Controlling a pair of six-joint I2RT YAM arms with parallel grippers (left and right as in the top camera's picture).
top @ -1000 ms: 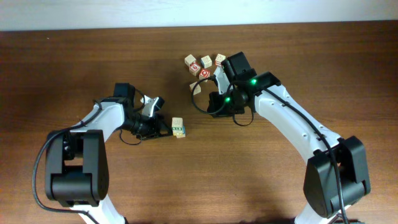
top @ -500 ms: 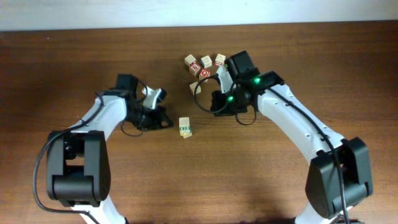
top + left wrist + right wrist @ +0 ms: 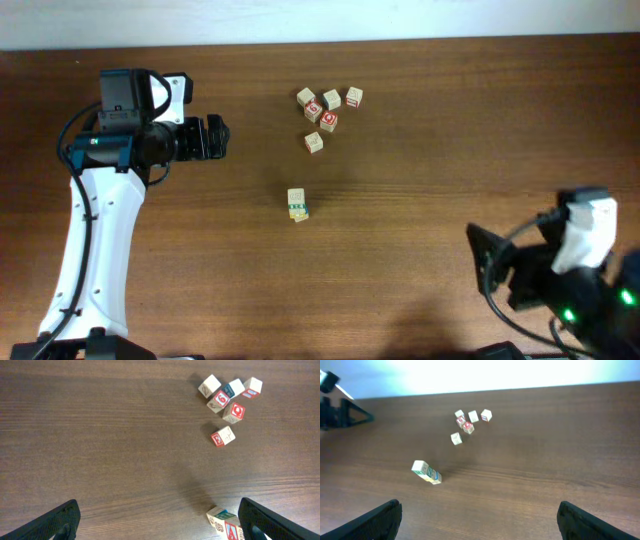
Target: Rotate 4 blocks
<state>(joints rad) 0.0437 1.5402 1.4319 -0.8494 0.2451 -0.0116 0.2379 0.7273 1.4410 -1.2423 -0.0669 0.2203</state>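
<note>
Overhead and wrist views of the table. I see the left gripper over the left part of the table, pointing right, well apart from every block. In its wrist view its fingers sit at the two lower corners, spread wide, with nothing between them. The right gripper hangs at the near right corner, pointing left. Its fingers are likewise spread wide and hold nothing. Near the table's middle the A block, its red-bordered letter face visible from the left wrist, touches the green-print block, and the two form a short stack. I cannot tell whether that stack holds a third block. Beyond them, toward the far edge, a lone block stands apart from the rest. Farther still lies a cluster of five cubes, touching or nearly so. Two of them, the red-marked cubes, show a red numeral-like mark and a red ring-like mark.
</note>
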